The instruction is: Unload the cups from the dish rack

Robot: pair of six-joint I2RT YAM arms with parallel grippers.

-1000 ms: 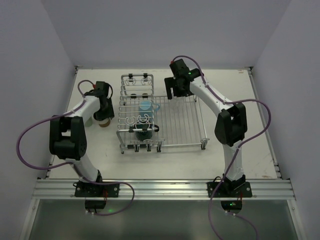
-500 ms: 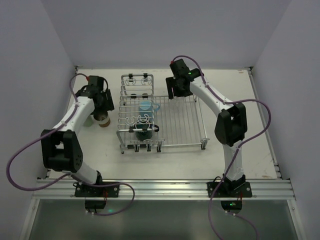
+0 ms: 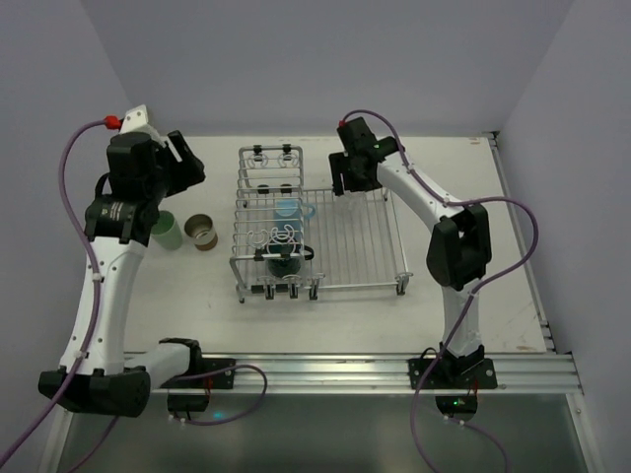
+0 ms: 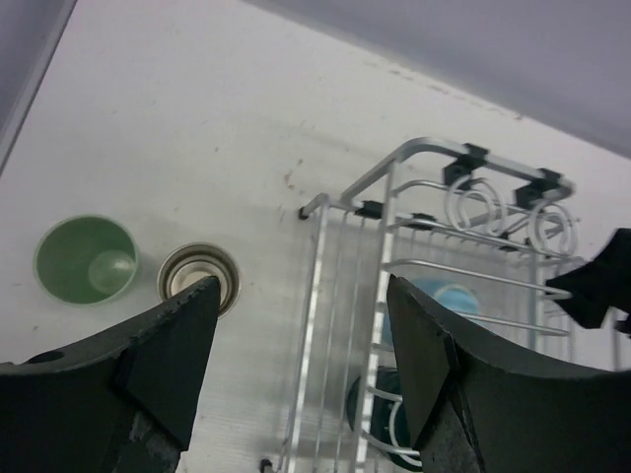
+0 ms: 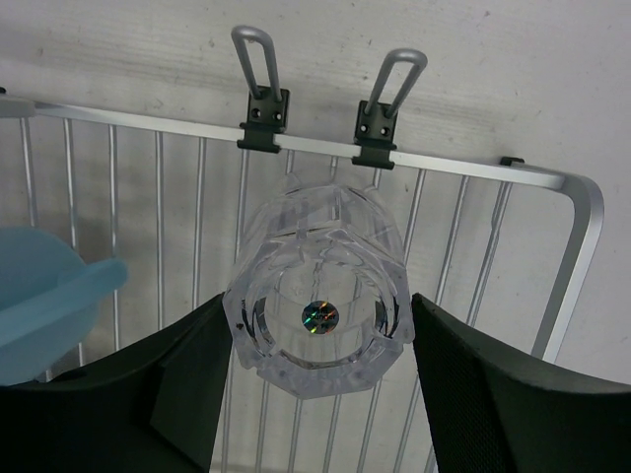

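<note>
The silver dish rack (image 3: 355, 246) stands mid-table. A light-blue mug (image 3: 289, 209) and a dark teal cup (image 3: 284, 262) sit in its raised left section; both also show in the left wrist view, the mug (image 4: 446, 299) and the teal cup (image 4: 375, 409). The pale green cup (image 3: 166, 230) and the brown cream-lined cup (image 3: 202, 233) stand on the table left of the rack. My left gripper (image 3: 175, 163) is open and empty, raised high above them (image 4: 301, 325). My right gripper (image 3: 345, 181) is shut on the upturned clear glass (image 5: 315, 296) over the rack's far edge.
White walls close in the table on the left, back and right. The rack's flat grid section (image 3: 365, 232) lies under my right arm. Two cup loops (image 5: 258, 59) stick up on the rack's far rail.
My left arm has risen high, up and away from the brown cup, which stays on the table beside the green cup. My right arm has hardly moved.
</note>
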